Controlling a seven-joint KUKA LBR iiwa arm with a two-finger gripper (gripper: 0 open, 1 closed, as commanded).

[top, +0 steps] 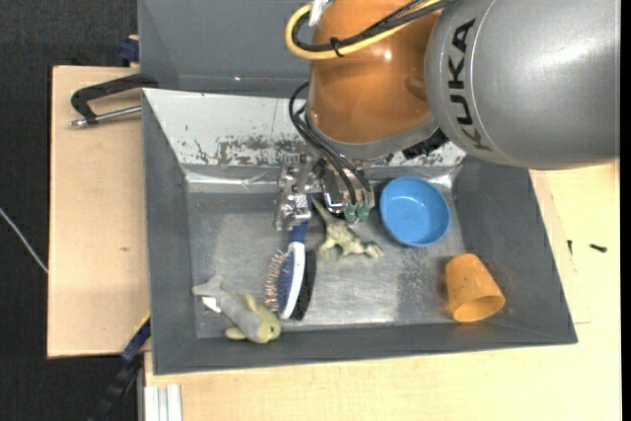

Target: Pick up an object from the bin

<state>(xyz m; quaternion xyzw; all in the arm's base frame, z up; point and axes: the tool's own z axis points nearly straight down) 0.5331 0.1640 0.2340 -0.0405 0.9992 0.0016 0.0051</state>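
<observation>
Blue hairbrush point(292, 279) lies flat (bristles leftward) near the bin point(355, 335) front wall.

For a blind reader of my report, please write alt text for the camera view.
The arm's tool hangs low in the grey bin, over the handle end of a blue and white hairbrush and beside a small green toy figure. A blue bowl, an orange cup and a pale toy fish lie around.
</observation>
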